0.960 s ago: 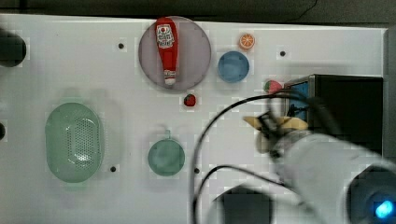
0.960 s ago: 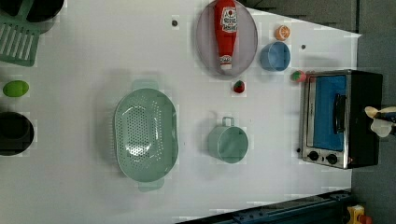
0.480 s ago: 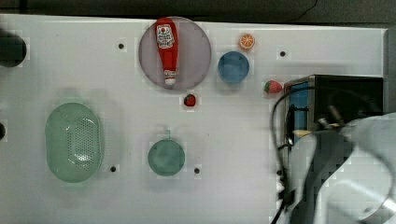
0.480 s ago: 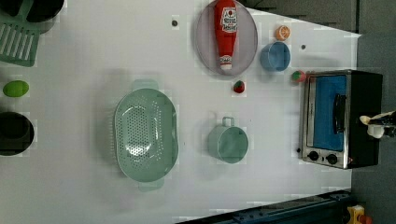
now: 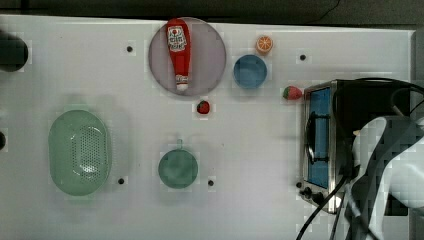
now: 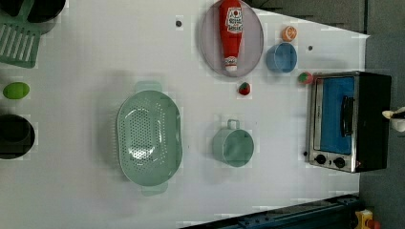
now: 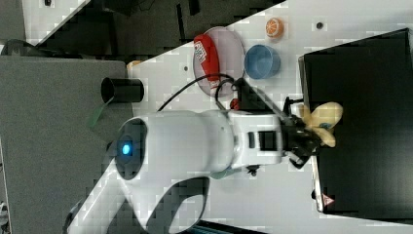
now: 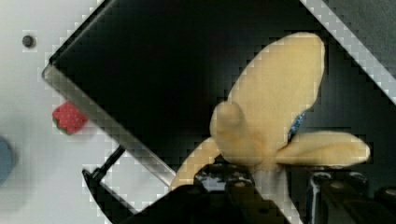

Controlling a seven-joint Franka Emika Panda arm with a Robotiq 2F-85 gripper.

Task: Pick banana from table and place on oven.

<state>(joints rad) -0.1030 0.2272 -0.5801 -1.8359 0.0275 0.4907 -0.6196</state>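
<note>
A: What can't be made out here?

B: In the top view the white arm (image 5: 390,170) runs off the picture's right and lower edges and covers part of the oven (image 5: 330,140), so its black top is half hidden. The banana (image 5: 357,133) shows as a pale sliver beside the arm.

A: And the left view?

B: The banana (image 6: 395,118) is cut by the picture's right edge. A black round thing (image 6: 15,136) is cut at the left edge, and a green slatted piece (image 6: 19,40) at the top left corner.

A: The wrist view?

B: The gripper (image 8: 275,191) is dark and cut by the picture's edge; the banana's stem end shows just above its fingers.
</note>
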